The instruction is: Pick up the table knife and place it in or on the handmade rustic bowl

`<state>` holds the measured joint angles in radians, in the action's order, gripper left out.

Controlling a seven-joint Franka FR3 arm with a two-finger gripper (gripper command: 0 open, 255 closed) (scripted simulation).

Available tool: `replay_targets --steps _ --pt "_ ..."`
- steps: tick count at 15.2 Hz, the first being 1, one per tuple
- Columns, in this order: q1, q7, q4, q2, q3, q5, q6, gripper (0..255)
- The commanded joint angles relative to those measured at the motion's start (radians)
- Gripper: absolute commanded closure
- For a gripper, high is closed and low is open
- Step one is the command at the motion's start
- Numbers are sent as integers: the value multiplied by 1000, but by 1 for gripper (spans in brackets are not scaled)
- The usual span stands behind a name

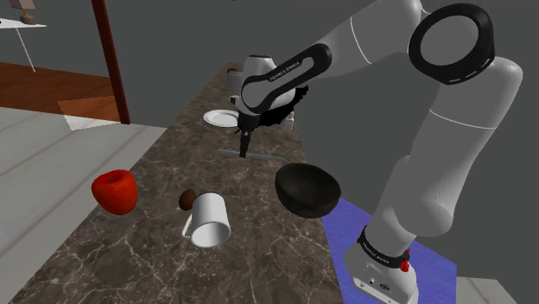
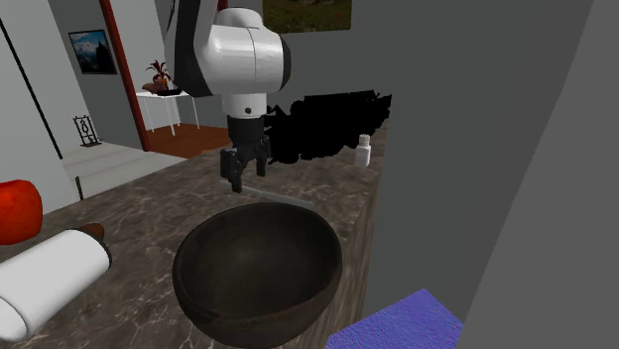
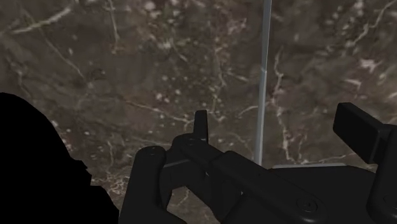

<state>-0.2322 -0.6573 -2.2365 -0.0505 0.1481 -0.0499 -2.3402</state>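
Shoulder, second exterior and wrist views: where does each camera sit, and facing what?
Shoulder view: high beside the arm, looking down along the veined counter; arm and gripper show.
Second exterior view: low behind the dark bowl, facing the gripper head-on.
Wrist view: on the hand, looking down at the knife between open fingers.
Shared: the outer views both hold bowl, mug and apple.

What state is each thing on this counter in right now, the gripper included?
gripper: open, low over the knife, one finger on each side of it.
table knife: lying flat on the marble counter, not held.
dark bowl: upright, empty.
white mug: tipped on its side.
red apple: whole, resting on the counter.
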Motion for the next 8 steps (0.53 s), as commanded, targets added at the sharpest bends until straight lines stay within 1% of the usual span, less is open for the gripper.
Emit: replay_targets --steps 1,5,6,8 --pt "4 1 -5 -5 4 -1 1 0" --pt "5 1 -5 -5 3 0 1 0" --pt "6 -1 -5 -4 4 -1 2 255" --pt "8 -4 -5 -5 5 -1 1 255"
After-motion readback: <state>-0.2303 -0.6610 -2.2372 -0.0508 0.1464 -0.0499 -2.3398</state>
